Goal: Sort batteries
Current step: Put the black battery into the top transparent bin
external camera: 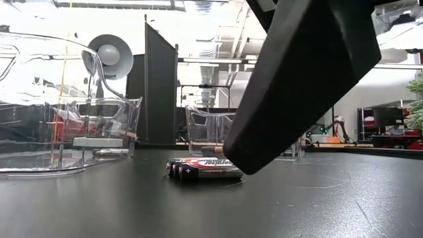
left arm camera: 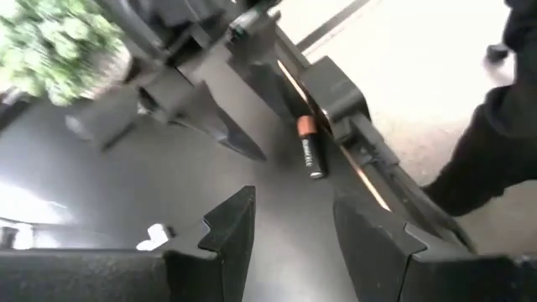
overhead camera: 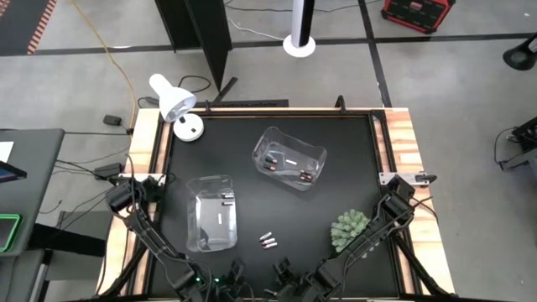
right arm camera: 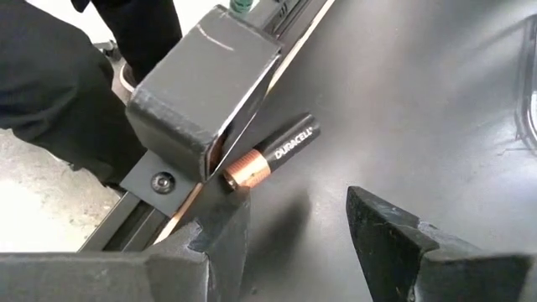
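A dark battery with a copper end (right arm camera: 273, 155) lies on the black table by its near edge, also seen in the left wrist view (left arm camera: 309, 149). My right gripper (right arm camera: 310, 226) stands open just short of it, one finger close beside the copper end. My left gripper (left arm camera: 294, 226) is open too, facing the same battery from the other side, farther off. Three more batteries (overhead camera: 268, 242) lie side by side on the table, close up in the low view (external camera: 201, 170). A dark gripper finger (external camera: 297, 79) hangs in front of them there.
Two clear bins hold a few batteries: one (overhead camera: 211, 212) at the near left, one (overhead camera: 289, 158) toward the far middle. A green plant (overhead camera: 348, 228) sits at the near right, a white lamp (overhead camera: 176, 105) at the far left. A grey block (right arm camera: 201, 84) stands beside the lone battery.
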Available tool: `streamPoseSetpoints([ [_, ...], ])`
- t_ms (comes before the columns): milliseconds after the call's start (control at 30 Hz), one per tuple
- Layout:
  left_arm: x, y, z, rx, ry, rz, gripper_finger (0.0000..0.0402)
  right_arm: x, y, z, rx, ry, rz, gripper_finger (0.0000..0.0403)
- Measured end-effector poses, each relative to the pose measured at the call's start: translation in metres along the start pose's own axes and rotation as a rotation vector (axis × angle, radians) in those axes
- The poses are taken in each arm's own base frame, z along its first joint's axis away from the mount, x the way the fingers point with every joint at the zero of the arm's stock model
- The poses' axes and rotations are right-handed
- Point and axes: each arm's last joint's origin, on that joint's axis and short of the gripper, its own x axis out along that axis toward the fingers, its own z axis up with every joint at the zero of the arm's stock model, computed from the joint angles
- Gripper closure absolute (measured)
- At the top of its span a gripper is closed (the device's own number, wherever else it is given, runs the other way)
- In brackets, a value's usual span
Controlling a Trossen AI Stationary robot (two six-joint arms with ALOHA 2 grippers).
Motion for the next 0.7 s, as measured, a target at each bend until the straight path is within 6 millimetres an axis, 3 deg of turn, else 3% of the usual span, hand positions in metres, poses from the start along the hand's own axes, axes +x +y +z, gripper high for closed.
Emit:
streamPoseSetpoints([
  [400,0.043,-0.011,-0.026,-0.023,0.091,0.015,0.0246,0.004,-0.012,-0.001,0.042,0.017,-0.067,0.0187],
  [700,0.042,-0.007,-0.028,-0.012,0.111,0.066,0.0246,0.007,-0.025,-0.007,0.038,0.074,-0.153,0.0187],
])
